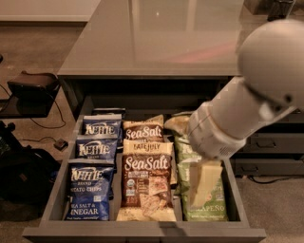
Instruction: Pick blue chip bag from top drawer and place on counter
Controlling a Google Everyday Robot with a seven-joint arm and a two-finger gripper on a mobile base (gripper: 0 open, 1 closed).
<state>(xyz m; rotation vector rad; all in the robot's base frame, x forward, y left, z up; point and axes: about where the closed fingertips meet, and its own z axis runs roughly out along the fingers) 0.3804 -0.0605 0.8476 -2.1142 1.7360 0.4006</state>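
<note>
The top drawer is pulled open below the counter. Its left row holds three blue chip bags: front, middle and back. The middle row holds brown Sea Salt bags and the right row holds green Jalapeno bags. My white arm reaches in from the upper right. My cream gripper hangs over the green row at the drawer's right side, two rows away from the blue bags and partly hiding the green ones.
Narrower dark drawers with bar handles stand to the right of the open drawer. A black box with cables and a dark bag lie on the floor to the left. A dark object stands at the counter's far right.
</note>
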